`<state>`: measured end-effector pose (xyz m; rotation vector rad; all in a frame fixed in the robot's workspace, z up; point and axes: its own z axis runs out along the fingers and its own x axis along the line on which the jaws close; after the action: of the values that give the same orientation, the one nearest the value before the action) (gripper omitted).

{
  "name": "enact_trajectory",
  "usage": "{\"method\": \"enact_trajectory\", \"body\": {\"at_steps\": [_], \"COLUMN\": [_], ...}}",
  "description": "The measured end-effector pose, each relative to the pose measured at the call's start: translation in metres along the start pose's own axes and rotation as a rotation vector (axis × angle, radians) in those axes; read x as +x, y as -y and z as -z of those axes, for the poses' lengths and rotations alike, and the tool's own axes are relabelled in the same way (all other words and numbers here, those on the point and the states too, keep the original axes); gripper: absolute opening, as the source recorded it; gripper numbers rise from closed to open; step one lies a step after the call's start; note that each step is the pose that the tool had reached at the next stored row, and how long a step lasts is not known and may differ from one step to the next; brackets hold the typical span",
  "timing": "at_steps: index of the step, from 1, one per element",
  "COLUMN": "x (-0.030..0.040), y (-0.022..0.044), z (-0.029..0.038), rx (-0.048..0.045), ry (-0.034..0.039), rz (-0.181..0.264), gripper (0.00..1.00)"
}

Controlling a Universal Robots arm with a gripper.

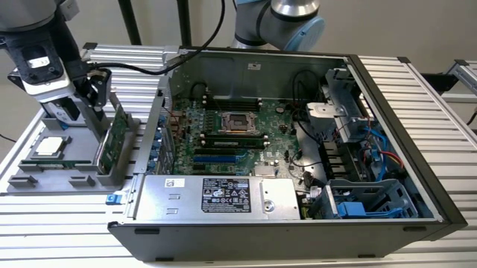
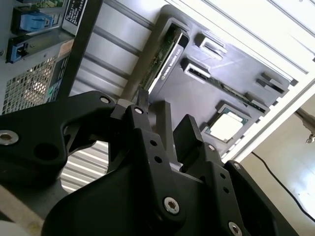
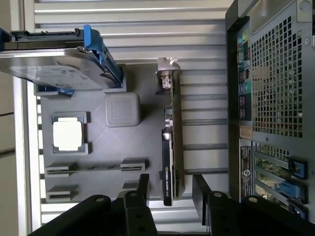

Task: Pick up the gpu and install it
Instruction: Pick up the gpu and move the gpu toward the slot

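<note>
Nearest: the black two-fingered gripper (image 3: 172, 189) (image 2: 165, 110), spread wide and holding nothing, with open gaps on either side in both wrist views.

Directly between and just ahead of the fingertips: the gpu (image 3: 170, 142) (image 2: 165, 59), a flat green circuit card with a black boxy cooler on one face. Standing on its long edge in a slot of a grey moulded tray (image 3: 98, 147). Untouched on either face, as far as visible. Depth of the tips against the card's upper edge, above it or already below: not possible to tell.

Long axis of the card running straight away from the gripper, black cooler at the close end, silver metal bracket (image 3: 166, 66) at the far end. Fingers (image 3: 142, 184) set one to each flat face, so across the thin dimension. Judged a fair line-up for closing on the card's thickness, near its close end and not at mid-length.

Farther out on the tray, on the side away from the computer: a grey rounded square block (image 3: 122, 109), a silver square processor chip (image 3: 68, 135) and a silver hard drive in a blue frame (image 3: 54, 66), all well apart from the card.

On the gripper's other side, just past the tray's edge: the open black computer case (image 1: 298, 234), green motherboard (image 1: 223, 139) facing up. Beneath everything: the ribbed aluminium counter (image 1: 67, 229).
</note>
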<state>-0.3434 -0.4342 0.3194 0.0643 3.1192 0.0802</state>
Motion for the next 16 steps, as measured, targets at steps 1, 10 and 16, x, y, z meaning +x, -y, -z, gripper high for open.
{"method": "enact_trajectory", "body": {"at_steps": [1, 10, 16], "x": [0.0, 0.0001, 0.0002], "y": [0.0, 0.0003, 0.0005], "z": [-0.0006, -0.0055, -0.0094], "rx": [-0.0001, -0.0001, -0.0001], "ry": [0.0001, 0.0001, 0.0001], "rz": [0.0, 0.0, 0.0], "gripper": [1.0, 1.0, 1.0]}}
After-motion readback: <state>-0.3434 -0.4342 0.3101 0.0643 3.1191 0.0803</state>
